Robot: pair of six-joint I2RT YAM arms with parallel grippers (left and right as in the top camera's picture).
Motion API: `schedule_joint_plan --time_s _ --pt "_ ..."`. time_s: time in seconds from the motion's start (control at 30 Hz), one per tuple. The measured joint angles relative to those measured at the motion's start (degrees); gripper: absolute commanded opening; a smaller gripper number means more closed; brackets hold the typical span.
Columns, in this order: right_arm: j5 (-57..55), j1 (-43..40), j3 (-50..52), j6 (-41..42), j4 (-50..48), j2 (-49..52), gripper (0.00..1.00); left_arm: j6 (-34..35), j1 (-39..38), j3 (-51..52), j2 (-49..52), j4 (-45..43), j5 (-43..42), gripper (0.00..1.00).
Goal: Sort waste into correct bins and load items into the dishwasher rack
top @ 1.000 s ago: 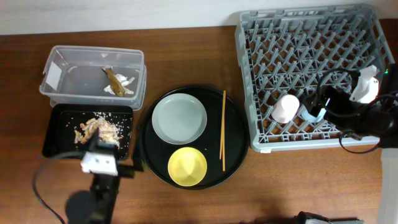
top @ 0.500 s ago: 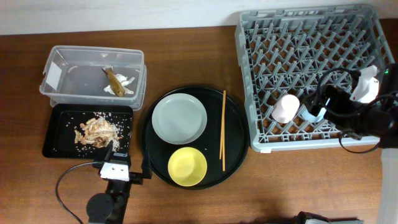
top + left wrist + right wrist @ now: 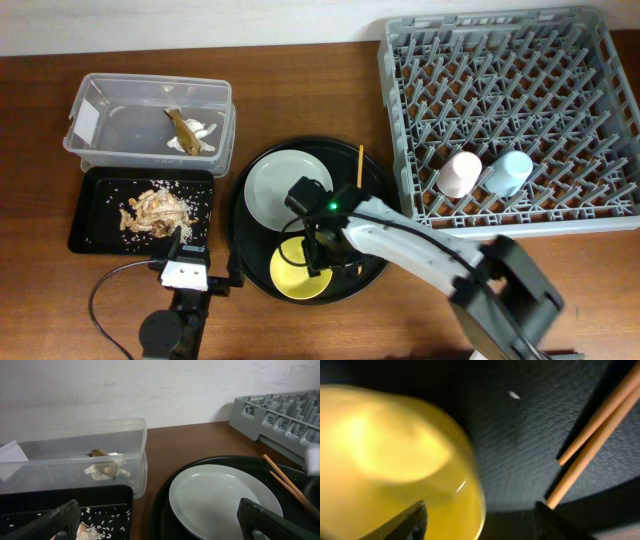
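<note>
Brown tabletop; right end effector gapes over glossy yellow bowl; left end effector gapes.

Left to right: the tub (wrapper and paper inside) behind the shallow tray holding scraps; the round tray bearing the plate behind the bowl, chopsticks to their right; the rack with a cup just left of a second cup.

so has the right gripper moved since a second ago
Yes. It has swung left, away from the dishwasher rack's lower right corner, and the right gripper now sits over the yellow bowl on the round black tray.
</note>
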State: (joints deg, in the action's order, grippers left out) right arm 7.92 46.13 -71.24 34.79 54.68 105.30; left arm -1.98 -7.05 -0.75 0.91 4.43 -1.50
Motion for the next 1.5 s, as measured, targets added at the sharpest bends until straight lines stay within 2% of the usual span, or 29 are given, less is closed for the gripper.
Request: schedule_joint_plan --time_s 0.07,0.1,0.2,0.3,0.33,0.4,0.43,0.5,0.57,0.73,0.83,0.97,1.07,1.13,1.17,1.2,1.27,1.5 --pt "1.3 -0.3 0.0 -0.5 -0.1 4.7 0.08 0.0 0.0 0.0 0.0 0.0 0.0 0.99" --pt "1.4 -0.3 0.0 -0.2 0.0 4.9 0.04 0.0 0.0 0.0 0.0 0.0 0.0 0.99" --pt "-1.6 -2.8 0.0 -1.2 3.8 -3.3 0.04 0.0 0.0 0.0 0.0 0.0 0.0 0.99" --pt "-20.9 -12.8 -3.3 -4.8 5.3 -24.7 0.04 0.0 0.0 0.0 0.0 0.0 0.0 1.0" --pt "-28.8 -18.0 -3.9 -6.3 0.6 -29.5 0.04 0.0 0.0 0.0 0.0 0.0 0.0 1.0" --pt "-35.3 -27.7 -4.2 -12.3 -10.4 -32.5 0.04 0.0 0.0 0.0 0.0 -0.1 0.0 1.0" --pt "-39.2 -34.5 -4.5 -17.1 -13.8 -31.5 0.04 0.0 0.0 0.0 0.0 0.0 0.0 0.99" --pt "-43.9 -38.4 -5.7 -26.4 -24.9 -25.3 0.04 0.0 0.0 0.0 0.0 0.0 0.0 1.0" --pt "-50.7 -42.4 -5.8 -36.2 -35.1 -14.3 0.04 0.0 0.0 0.0 0.0 0.0 0.0 0.99" --pt "-54.7 -46.9 -6.2 -41.2 -39.3 1.7 0.04 0.0 0.0 0.0 0.0 0.0 0.0 1.0" --pt "-59.5 -48.1 -6.2 -41.7 -44.9 3.3 0.04 0.0 0.0 0.0 0.0 0.0 0.0 0.99" --pt "-61.9 -48.9 -6.5 -42.5 -43.3 3.8 0.04 0.0 0.0 0.0 0.0 0.0 0.0 0.99" --pt "-61.2 -47.1 -8.3 -42.2 -36.0 3.5 0.05 0.0 0.0 0.0 0.0 0.0 0.0 0.99" --pt "-61.4 -43.0 -8.5 -42.1 -31.7 3.1 0.14 0.0 0.0 0.0 0.0 0.0 0.0 0.99" --pt "-61.6 -42.0 -8.9 -42.2 -29.2 2.8 0.27 0.0 0.0 0.0 0.0 0.0 0.0 0.99" --pt "-61.5 -41.4 -9.0 -42.3 -26.7 2.8 0.29 0.0 0.0 0.0 0.0 0.0 0.0 0.99" --pt "-59.0 -38.3 -8.5 -41.1 -21.5 2.8 0.04 0.0 0.0 0.0 0.0 0.0 0.0 0.99" --pt "-57.1 -39.4 -10.3 -38.2 -22.3 1.0 0.04 0.0 0.0 0.0 0.0 0.0 0.0 0.99"
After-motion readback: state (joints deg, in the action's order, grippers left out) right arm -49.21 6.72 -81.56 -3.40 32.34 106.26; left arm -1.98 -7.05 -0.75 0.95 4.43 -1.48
